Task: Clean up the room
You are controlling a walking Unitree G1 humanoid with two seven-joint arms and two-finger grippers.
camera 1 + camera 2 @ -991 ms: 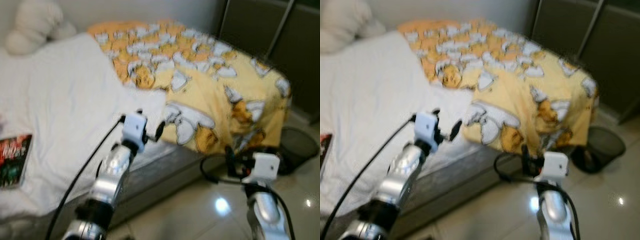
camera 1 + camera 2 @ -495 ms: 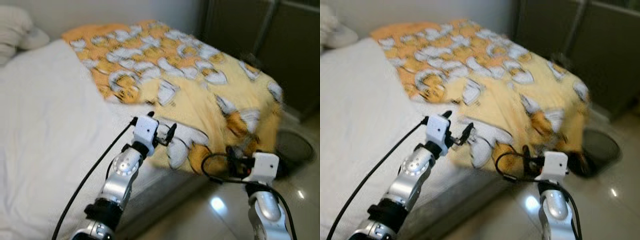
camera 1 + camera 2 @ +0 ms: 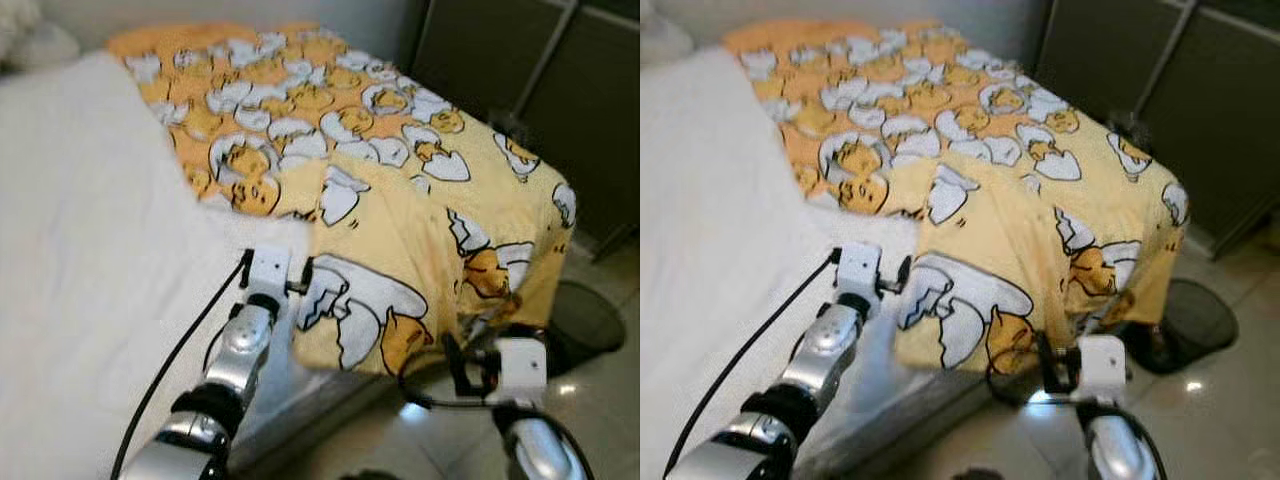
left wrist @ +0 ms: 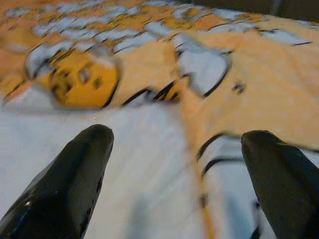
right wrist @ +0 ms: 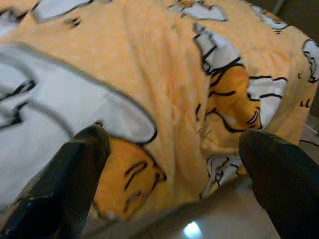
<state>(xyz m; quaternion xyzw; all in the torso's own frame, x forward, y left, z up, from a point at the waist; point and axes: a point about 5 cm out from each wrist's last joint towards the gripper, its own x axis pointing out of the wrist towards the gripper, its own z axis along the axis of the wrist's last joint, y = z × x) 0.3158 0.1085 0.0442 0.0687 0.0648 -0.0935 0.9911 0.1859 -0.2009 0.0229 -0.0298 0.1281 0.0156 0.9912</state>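
Blanket (image 3: pixel 400 200), yellow with egg cartoons, drapes crumpled over the bed's corner; both grippers' fingers spread apart.

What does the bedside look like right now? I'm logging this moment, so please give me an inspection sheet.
Surface: bed with white sheet.
Job's things: yellow egg-print blanket, bunched, one corner draped over the bed's edge.
Clutter: dark mesh basket on the tiled floor.
End effectors: left end effector open, at the blanket's edge over the sheet; right end effector open, facing the hanging corner, holding nothing.
Cables: black cable along the left arm, looped cable by the right wrist.
Surroundings: dark cabinet doors.
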